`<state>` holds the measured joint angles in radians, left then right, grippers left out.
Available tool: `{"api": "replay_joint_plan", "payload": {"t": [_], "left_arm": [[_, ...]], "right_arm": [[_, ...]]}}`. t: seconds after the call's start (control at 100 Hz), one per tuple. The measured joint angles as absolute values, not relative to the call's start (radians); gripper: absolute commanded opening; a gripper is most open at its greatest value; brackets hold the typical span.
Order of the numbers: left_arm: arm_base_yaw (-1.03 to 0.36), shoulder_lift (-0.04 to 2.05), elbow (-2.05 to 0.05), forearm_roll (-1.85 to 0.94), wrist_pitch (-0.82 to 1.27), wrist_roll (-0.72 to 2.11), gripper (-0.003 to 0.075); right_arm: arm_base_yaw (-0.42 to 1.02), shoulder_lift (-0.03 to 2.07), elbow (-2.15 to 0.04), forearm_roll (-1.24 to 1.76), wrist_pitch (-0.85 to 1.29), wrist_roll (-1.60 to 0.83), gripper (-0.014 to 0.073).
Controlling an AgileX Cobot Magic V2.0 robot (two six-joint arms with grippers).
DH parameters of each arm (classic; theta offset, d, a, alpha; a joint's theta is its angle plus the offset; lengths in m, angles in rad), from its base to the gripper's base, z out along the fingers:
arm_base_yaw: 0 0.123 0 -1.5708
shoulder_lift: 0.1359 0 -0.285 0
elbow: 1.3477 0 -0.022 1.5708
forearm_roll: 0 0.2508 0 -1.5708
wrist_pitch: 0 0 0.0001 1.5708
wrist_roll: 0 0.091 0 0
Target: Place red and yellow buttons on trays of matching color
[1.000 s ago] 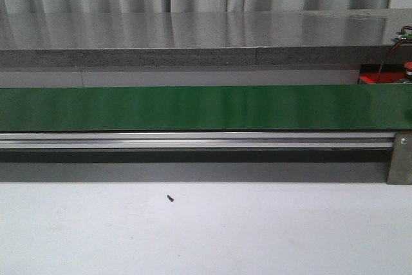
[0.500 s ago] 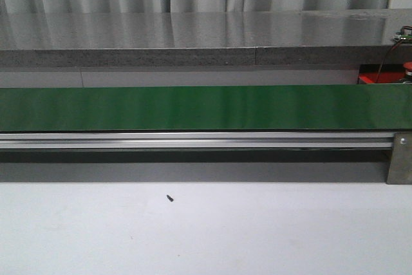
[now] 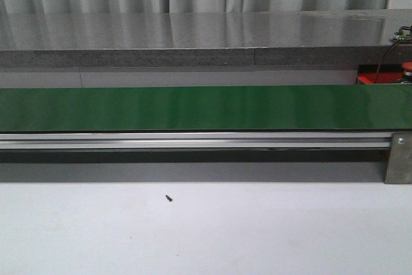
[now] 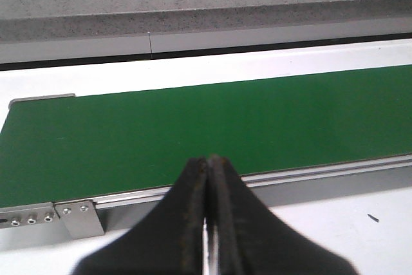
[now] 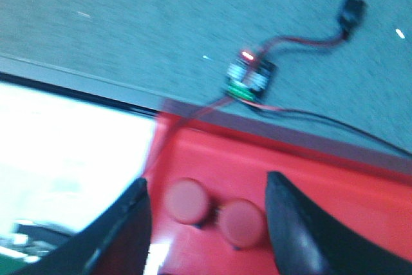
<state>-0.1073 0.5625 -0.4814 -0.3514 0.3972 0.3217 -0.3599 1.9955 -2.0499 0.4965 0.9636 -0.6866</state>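
Two red buttons (image 5: 187, 201) sit side by side, touching or nearly so, on the red tray (image 5: 335, 204), matching its colour as the task asks. The right gripper (image 5: 206, 223) hovers above them, jaws spread wide and holding nothing. Beyond the tray a small circuit board (image 5: 250, 80) with wires lies on the grey table (image 5: 129, 24). Well apart from the tray, the left gripper (image 4: 209, 223) hangs pinched together and empty over the bare green conveyor belt (image 4: 193, 127), likely awaiting more buttons. No yellow button or tray shows.
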Motion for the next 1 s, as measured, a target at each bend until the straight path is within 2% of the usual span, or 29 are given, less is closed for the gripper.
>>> {"api": "replay_joint_plan", "payload": {"t": [0.19,0.38,0.61,0.89,1.0], "left_arm": [[-0.107,0.563,-0.481,-0.351,0.397,0.322,-0.002],[-0.107,0.563,-0.481,-0.351,0.397,0.322,-0.002],[-0.107,0.563,-0.481,-0.351,0.397,0.322,-0.002],[-0.105,0.563,-0.481,-0.351,0.397,0.322,-0.002],[-0.105,0.563,-0.481,-0.351,0.397,0.322,-0.002]], "right_arm": [[-0.245,1.849,-1.99,0.508,0.981,-0.687,0.0405],[-0.116,1.641,-1.814,0.514,0.936,-0.687,0.0405],[-0.018,1.343,-1.397,0.52,0.773,-0.687,0.0405],[-0.01,0.911,-0.849,0.522,0.549,-0.687,0.0403],[-0.01,0.75,-0.697,0.524,0.52,-0.673,0.032]]}}
